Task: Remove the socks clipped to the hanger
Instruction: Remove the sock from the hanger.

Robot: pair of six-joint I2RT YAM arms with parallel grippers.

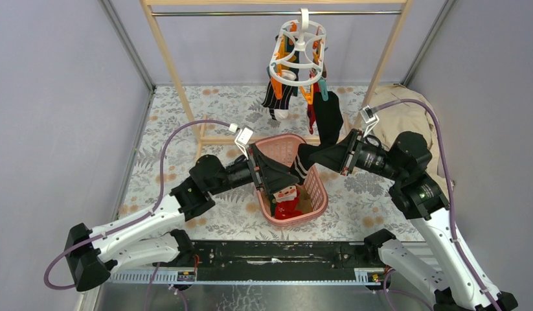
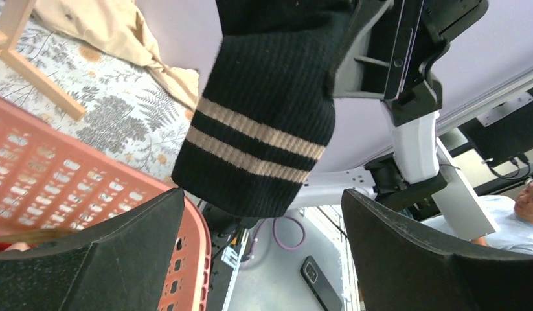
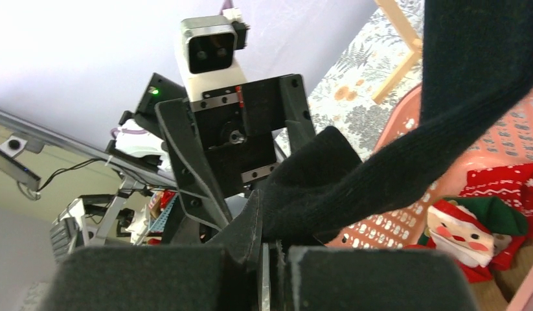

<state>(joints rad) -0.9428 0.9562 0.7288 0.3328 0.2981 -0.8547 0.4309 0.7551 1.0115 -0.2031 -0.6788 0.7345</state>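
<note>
Right pincer [image 3: 271, 249] clamped on black sock [image 3: 380, 175]; left pincer [image 2: 262, 214] gaping around striped cuff [image 2: 257, 139]; hanger [image 1: 299, 55] attachment indistinct.

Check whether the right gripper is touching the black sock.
Touching. The right wrist view shows the black sock pinched between the closed fingers of the right gripper.
</note>
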